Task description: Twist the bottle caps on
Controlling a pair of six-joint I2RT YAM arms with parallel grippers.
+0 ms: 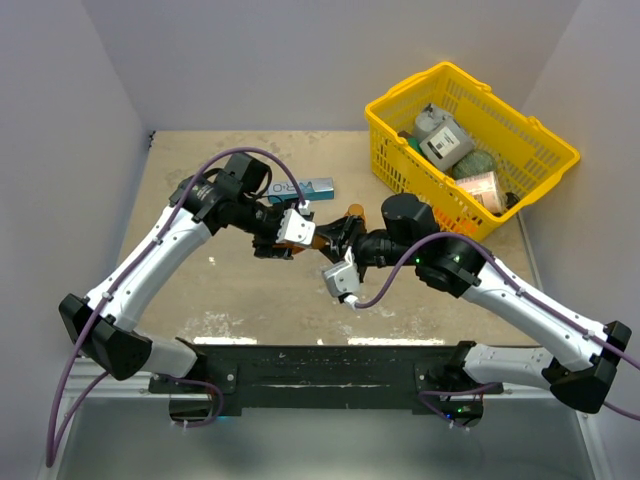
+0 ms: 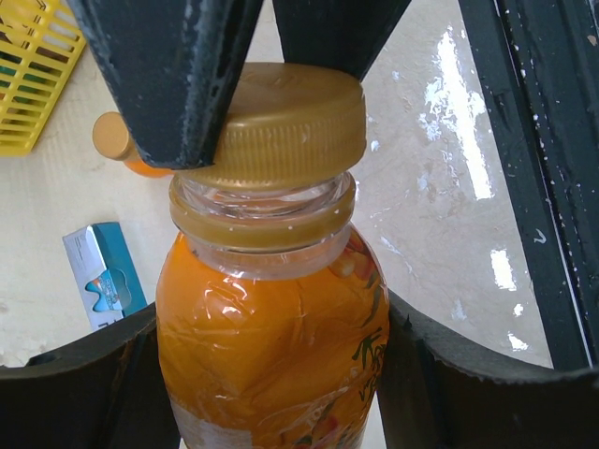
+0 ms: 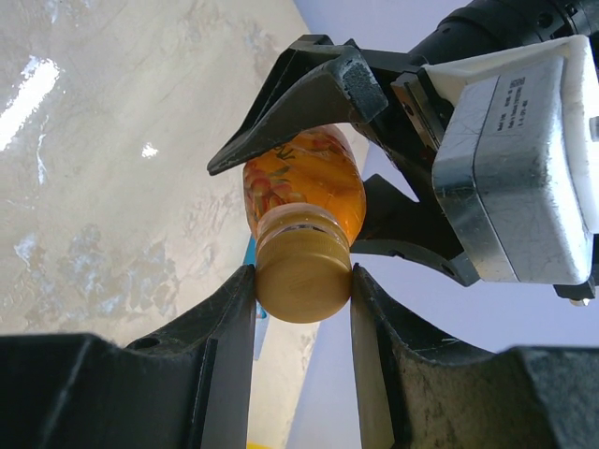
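Top external view: left gripper (image 1: 300,232) and right gripper (image 1: 338,250) are meeting over mid-table, sharing one bottle (image 1: 320,238) between them.
Surroundings: a second bottle (image 1: 352,211) is standing just behind them, near a blue-and-white box (image 1: 305,188); a yellow basket (image 1: 407,84) is sitting far right.
Left wrist view: the left gripper's curved black fingers (image 2: 84,393) are clamping the bottle's body on both sides.
Bottle look: translucent orange plastic is wrinkling under a printed wrap, narrowing to a clear neck.
Cap: a ribbed brownish-gold cap (image 2: 281,126) is sitting on the neck, seemingly tilting slightly, with clear neck showing beneath, so it is probably not fully down.
Right wrist view: the right gripper's two pads are pinching the cap's rim from opposite sides, with the bottle lying sideways in mid-air.
Doing it well: the cap needs squaring to the neck first. Then the right wrist should be turning with light pressure along the neck while the left is holding the body firm, since a tilted cap risks cross-threading.
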